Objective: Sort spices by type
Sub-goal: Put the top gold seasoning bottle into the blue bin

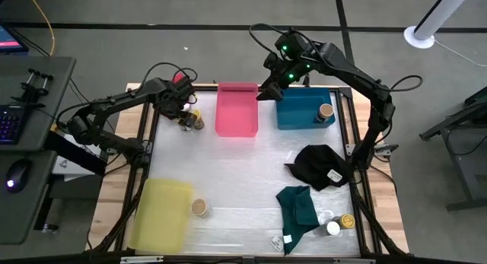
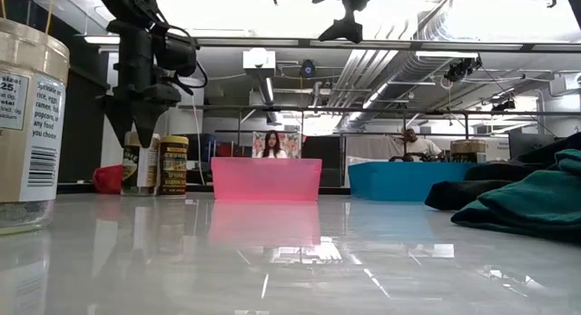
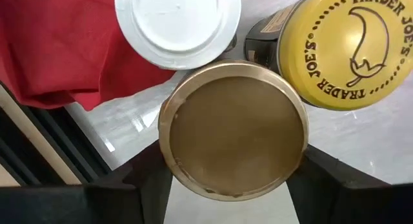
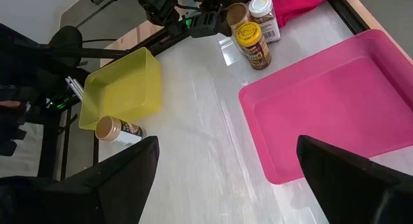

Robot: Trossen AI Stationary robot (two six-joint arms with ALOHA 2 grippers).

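Left wrist: tan-lidded jar point(image 3: 233, 129) upright, lid up

Seven small spice jars stand scattered: a tan-lidded jar point(image 3: 232, 130), white-lidded jar point(image 3: 177, 24) and yellow-lidded jar point(image 3: 352, 46) clustered upright together; another tan-lidded jar point(image 1: 326, 112) in the blue tray; one point(image 1: 199, 208) beside the yellow tray; a white-lidded point(image 1: 332, 228) and yellow-lidded jar point(image 1: 348, 221) together.

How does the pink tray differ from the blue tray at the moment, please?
The pink tray holds nothing, while the blue tray holds one tan-lidded jar. The pink tray stands nearer the table's middle, the blue tray to the right. Both are open rectangular trays along the far edge.
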